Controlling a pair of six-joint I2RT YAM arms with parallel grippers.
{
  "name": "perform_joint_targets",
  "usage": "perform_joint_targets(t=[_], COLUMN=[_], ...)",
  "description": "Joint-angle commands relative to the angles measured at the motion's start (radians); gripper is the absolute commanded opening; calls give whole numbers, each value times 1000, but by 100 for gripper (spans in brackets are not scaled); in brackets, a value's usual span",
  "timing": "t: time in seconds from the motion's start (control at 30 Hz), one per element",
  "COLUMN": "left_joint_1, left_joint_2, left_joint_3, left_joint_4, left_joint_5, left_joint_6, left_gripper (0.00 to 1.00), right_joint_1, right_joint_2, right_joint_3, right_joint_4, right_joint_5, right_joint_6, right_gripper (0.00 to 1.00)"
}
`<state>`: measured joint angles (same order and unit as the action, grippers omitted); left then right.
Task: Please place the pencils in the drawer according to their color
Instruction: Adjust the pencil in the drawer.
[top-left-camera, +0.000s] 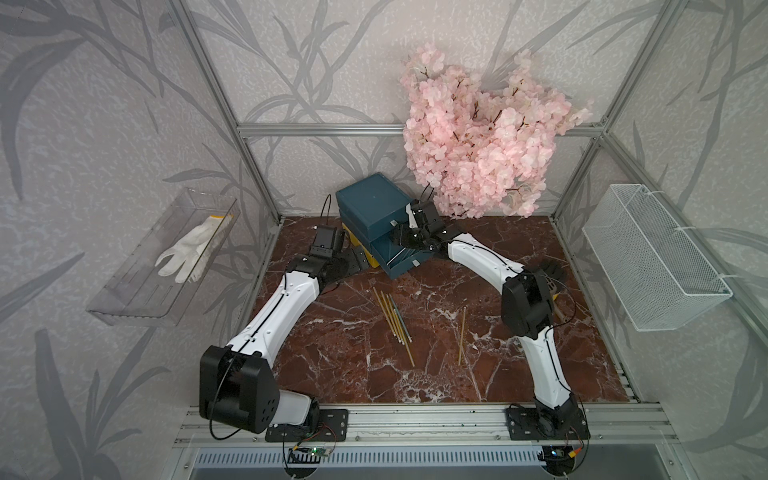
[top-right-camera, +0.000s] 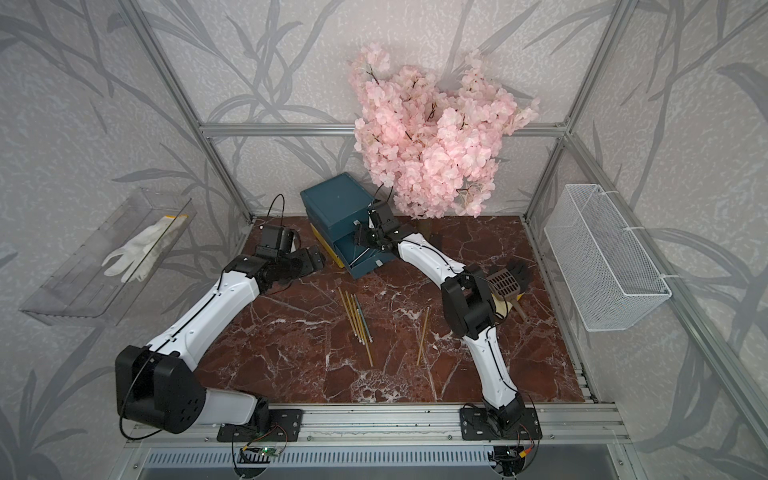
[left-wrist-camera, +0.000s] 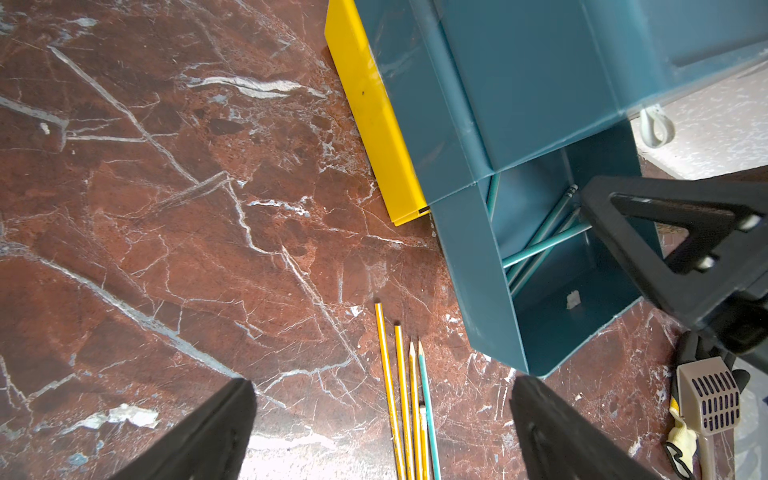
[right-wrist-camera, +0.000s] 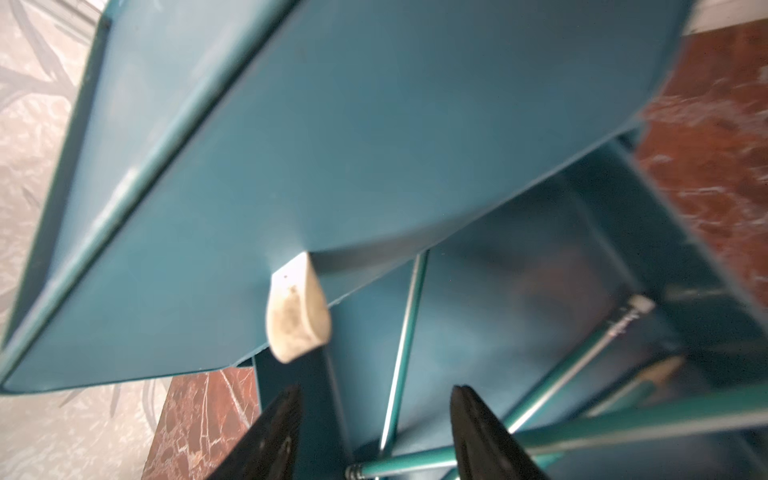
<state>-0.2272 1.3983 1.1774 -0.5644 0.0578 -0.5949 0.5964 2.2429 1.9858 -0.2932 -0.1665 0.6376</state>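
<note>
Left wrist view shows the left gripper (left-wrist-camera: 382, 380) with its jaws wide apart and nothing between them, hanging over the marble table (left-wrist-camera: 166, 208) just left of the chest of drawers (left-wrist-camera: 519, 83). Below it lies a tight bunch of yellow pencils (left-wrist-camera: 389, 395) with one teal pencil (left-wrist-camera: 429, 415) along its right edge. In both top views this bunch lies mid-table, on the near side of the chest, and a single yellow pencil (top-left-camera: 462, 336) lies apart to its right.

The chest stands at the far middle of the table. Its middle teal drawer (left-wrist-camera: 473, 270) is pulled out, with several teal pencils (left-wrist-camera: 540, 248) lying crosswise inside. A yellow drawer (left-wrist-camera: 374, 124) shows at the bottom along the chest's left side.

The right gripper (right-wrist-camera: 376, 388) hangs over the open teal drawer, jaws partly apart and clamping nothing. In the right wrist view one of the teal pencils crosses behind one finger (right-wrist-camera: 482, 436). Pink blossoms (top-left-camera: 478, 137) rise behind the chest.
</note>
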Motion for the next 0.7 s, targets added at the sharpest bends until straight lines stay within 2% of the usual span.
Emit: perform_joint_targets(t=[0.0,0.13,0.3,0.67], left_joint_1=[-3,-3,-3,-3], left_joint_2=[-1,4,10,3], left_joint_3=[31,37,33,25], left_joint_4=[-5,-5,5,8], left_joint_5=[-1,0,5,4], left_joint_6=[12,11,7,1], left_gripper=[100,100,100,100], right_joint_1=[-9,-22,-40,-43], right_joint_2=[-72,-71,-83,9], right_joint_3=[29,71,66,49], right_joint_4=[53,-4,-35,-186], right_joint_5=[41,79,65,78], right_joint_6=[-22,-64,-84,-48], right_gripper=[60,60,60,58])
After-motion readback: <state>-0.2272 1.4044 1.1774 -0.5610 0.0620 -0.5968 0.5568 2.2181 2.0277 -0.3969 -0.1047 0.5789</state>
